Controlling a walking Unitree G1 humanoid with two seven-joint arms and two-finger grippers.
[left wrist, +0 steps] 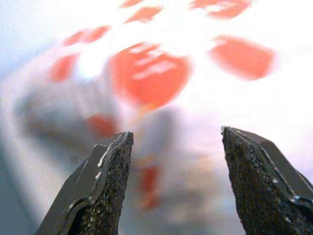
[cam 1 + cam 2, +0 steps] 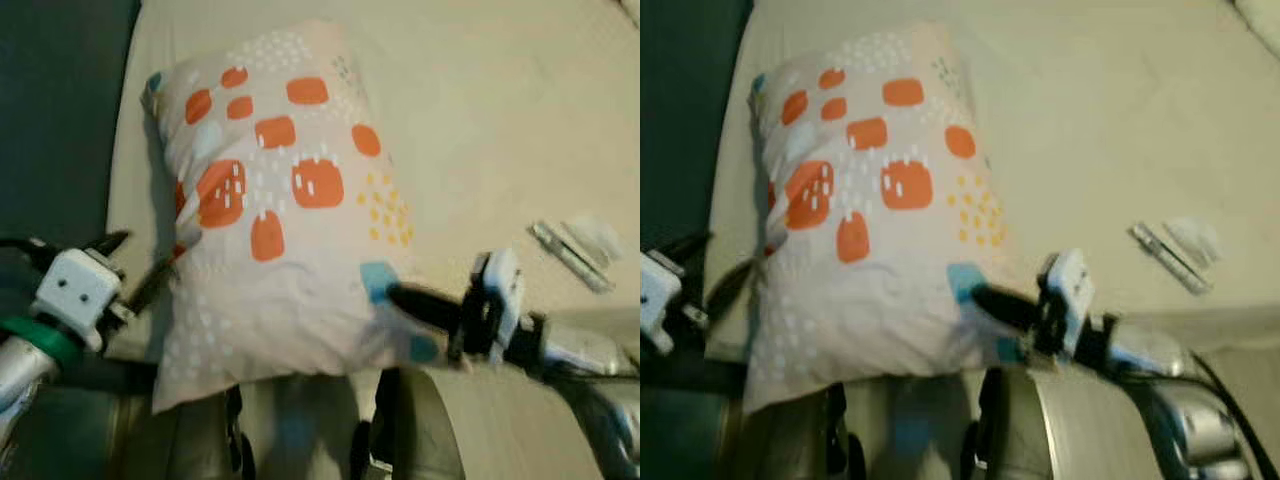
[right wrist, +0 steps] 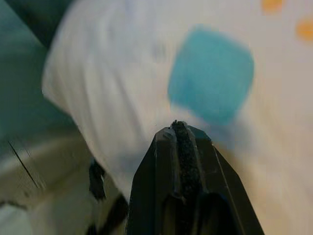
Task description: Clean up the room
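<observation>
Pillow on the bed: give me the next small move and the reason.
Probably ease the left gripper forward and shut its jaws on the pillow edge. Its jaws stand open right at the pillow's left side, while the right gripper, jaws together, presses against the near right corner, so the pillow is flanked but not gripped.

Patterned pillow point(image 2: 275, 215), orange and teal blotches, lying on cream bed point(image 2: 480, 110), lower end over the bed edge. Left gripper point(image 2: 140, 265) at its left side, fingers apart; right gripper point(image 2: 395, 297) fingers against its lower right corner. Small silvery item point(image 2: 570, 255) on the bed, right
</observation>
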